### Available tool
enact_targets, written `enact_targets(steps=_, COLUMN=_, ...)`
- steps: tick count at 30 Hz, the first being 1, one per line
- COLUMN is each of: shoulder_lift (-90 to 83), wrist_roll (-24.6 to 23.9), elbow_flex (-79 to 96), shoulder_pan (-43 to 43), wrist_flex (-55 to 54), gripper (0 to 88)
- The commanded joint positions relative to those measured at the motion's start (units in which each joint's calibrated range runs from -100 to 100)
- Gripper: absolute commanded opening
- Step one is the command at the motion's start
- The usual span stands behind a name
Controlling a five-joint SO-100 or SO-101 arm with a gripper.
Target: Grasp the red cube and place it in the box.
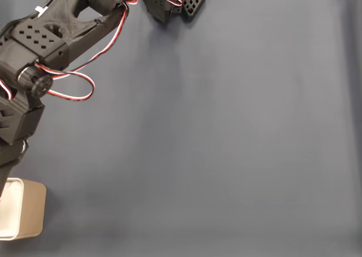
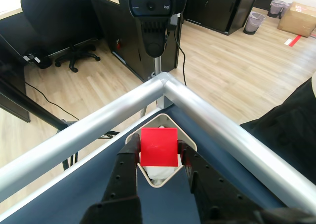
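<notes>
Gripper (image 2: 159,157) clamped on red cube (image 2: 159,146), hovering over box (image 2: 163,121) at table's far corner; only release left.

The red cube (image 2: 159,146) is showing plain matt faces between the gripper (image 2: 157,157)'s rough black plastic fingers. The box (image 1: 22,215) is looking like smooth plastic; the table (image 1: 226,132) is wearing matt dark cloth, the rail (image 2: 217,123) gleaming brushed metal.
</notes>
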Motion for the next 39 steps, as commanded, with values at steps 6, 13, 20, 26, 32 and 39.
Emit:
enact_targets(steps=6, shoulder_lift=-0.6, wrist_roll=-0.9, elbow_flex=-3.3, shoulder_pan=-0.3, wrist_flex=-1.2, gripper=15.9)
enact_targets(steps=13, shoulder_lift=-0.9, wrist_roll=-1.3, elbow_flex=-3.3, shoulder_pan=0.0, wrist_flex=-2.5, gripper=31.0)
enact_targets(steps=20, shoulder_lift=-1.0, wrist_roll=-1.3, elbow_flex=-3.3, shoulder_pan=0.0, wrist_flex=-2.9, gripper=34.2)
enact_targets(steps=26, shoulder_lift=-1.2, wrist_roll=-1.4, elbow_flex=-3.3, shoulder_pan=0.0, wrist_flex=-3.0, gripper=34.4)
enact_targets(steps=32, shoulder_lift=-1.3, wrist_roll=-1.4, elbow_flex=-3.3, shoulder_pan=0.1, wrist_flex=-3.4, gripper=34.4)
enact_targets(steps=39, shoulder_lift=-1.3, wrist_roll=-1.7, elbow_flex=-3.3, shoulder_pan=0.2, wrist_flex=-4.0, gripper=33.9)
